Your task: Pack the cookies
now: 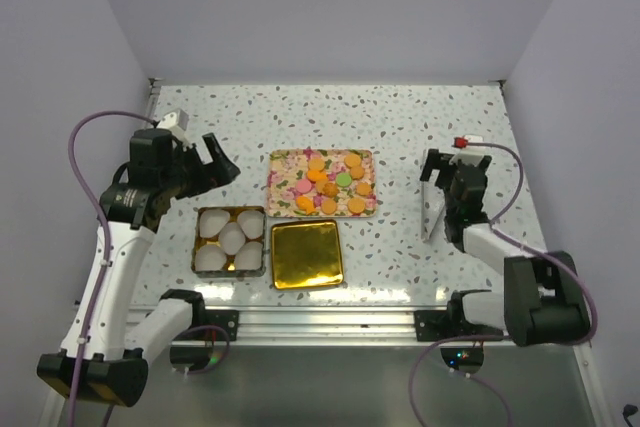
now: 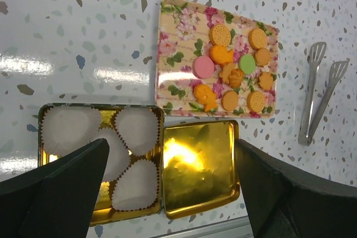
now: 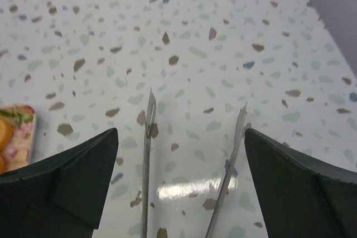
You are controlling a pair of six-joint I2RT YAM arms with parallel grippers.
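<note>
The cookies (image 1: 335, 182), mostly orange with one green and one pink, lie on a floral tray (image 1: 285, 169); the left wrist view shows them too (image 2: 222, 55). A gold tin (image 1: 200, 261) holds several white paper cups. My left gripper (image 1: 218, 162) is open and empty, raised above the table to the left of the tray; in its own view (image 2: 173, 193) it hangs over the tin and lid. My right gripper (image 1: 455, 172) is open. Metal tongs (image 3: 148, 154) lie below its fingers (image 3: 83, 176). They do not touch.
A gold lid (image 1: 307, 252) lies upside down just right of the tin, near the front edge. The tongs (image 2: 318, 93) lie on the speckled table right of the tray, tips pointing away. White walls stand close on the left, the right and at the back.
</note>
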